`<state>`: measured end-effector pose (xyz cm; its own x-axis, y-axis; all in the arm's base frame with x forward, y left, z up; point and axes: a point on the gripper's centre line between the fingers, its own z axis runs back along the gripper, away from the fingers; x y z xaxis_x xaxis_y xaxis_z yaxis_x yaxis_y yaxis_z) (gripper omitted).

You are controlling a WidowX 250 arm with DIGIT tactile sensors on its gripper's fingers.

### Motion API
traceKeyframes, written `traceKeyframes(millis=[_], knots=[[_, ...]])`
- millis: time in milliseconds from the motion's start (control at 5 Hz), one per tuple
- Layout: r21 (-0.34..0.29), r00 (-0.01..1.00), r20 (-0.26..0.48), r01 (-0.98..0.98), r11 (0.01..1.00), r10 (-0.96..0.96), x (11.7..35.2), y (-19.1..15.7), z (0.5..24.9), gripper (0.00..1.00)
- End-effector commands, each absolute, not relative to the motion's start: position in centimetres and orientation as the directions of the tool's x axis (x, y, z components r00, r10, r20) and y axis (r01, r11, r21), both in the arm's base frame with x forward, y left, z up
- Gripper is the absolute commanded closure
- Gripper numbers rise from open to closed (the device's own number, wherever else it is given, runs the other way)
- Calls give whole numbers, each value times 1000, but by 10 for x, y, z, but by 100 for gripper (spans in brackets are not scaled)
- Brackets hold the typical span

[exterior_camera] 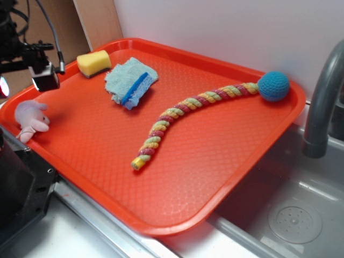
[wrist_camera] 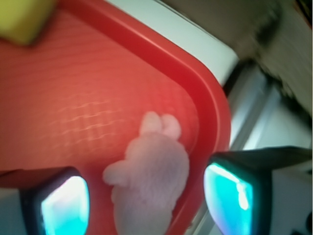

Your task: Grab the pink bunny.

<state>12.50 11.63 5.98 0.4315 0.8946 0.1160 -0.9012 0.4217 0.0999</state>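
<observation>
We see a large orange plastic tray (exterior_camera: 177,177) with a textured floor, resting beside a steel sink. The small pale pink fuzzy plush bunny (exterior_camera: 30,119) lies at the tray's left corner, right against the raised rim. In the wrist view the pink bunny (wrist_camera: 149,181) sits between the gripper's two black fingers with glowing teal pads (wrist_camera: 229,198), which stand wide apart, one on each side of the toy and touching nothing; the gripper (wrist_camera: 146,203) hovers above it. Farther along the tray's back edge from the bunny lies a yellow rectangular sponge (exterior_camera: 93,62), and next to that a crumpled light blue cloth (exterior_camera: 130,81). A long twisted rope of pink, yellow and green strands (exterior_camera: 185,115) curves across the tray's middle, ending in a blue crocheted ball (exterior_camera: 273,86) at the far right corner.
</observation>
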Motion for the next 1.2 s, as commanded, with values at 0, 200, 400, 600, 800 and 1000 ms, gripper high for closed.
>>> traceKeyframes(millis=[0,200,400,600,800,1000], knots=[[103,402,89,-914,393,911,118,120,55,0],[96,432,60,-900,425,900,118,114,58,0],[115,474,16,-875,470,880,114,101,47,0],[114,524,-29,-844,524,851,114,95,44,8],[91,526,-33,-846,526,850,108,96,46,100],[22,620,-53,-783,621,783,109,94,49,40]])
